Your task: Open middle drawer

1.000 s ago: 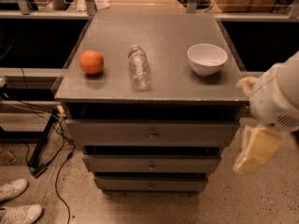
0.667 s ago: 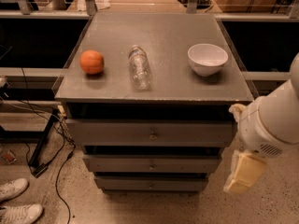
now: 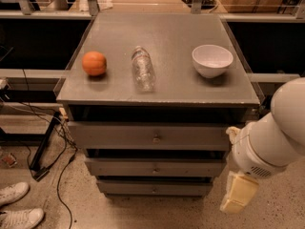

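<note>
The gripper [image 3: 234,200] hung low off the right front corner of the cabinet [image 3: 157,32], below the arm's white wrist [image 3: 259,147] and apart from every drawer front. It was open.

The middle drawer [image 3: 119,167] sat shut, second of three grey fronts, its long axis running nine to three. Its small round knob [image 3: 155,168] lay between nine and ten o'clock from the gripper, well apart, with the drawer's right end much nearer than the knob. The taller top drawer [image 3: 109,136] overhung it, and the bottom drawer [image 3: 124,188] sat just under, so I judged the approach had to come in level between those two edges.

The pull itself would run toward six o'clock. The speckled floor [image 3: 157,213] there looked free of obstacles. Cables [image 3: 59,175] trailed at the cabinet's eight o'clock, and a pair of white shoes [image 3: 16,206] lay further out the same way, both on the far side from the arm. On top, an orange [image 3: 94,63], a lying bottle [image 3: 143,68] and a bowl [image 3: 212,60] stood, the bottle's near end close to the front edge.
</note>
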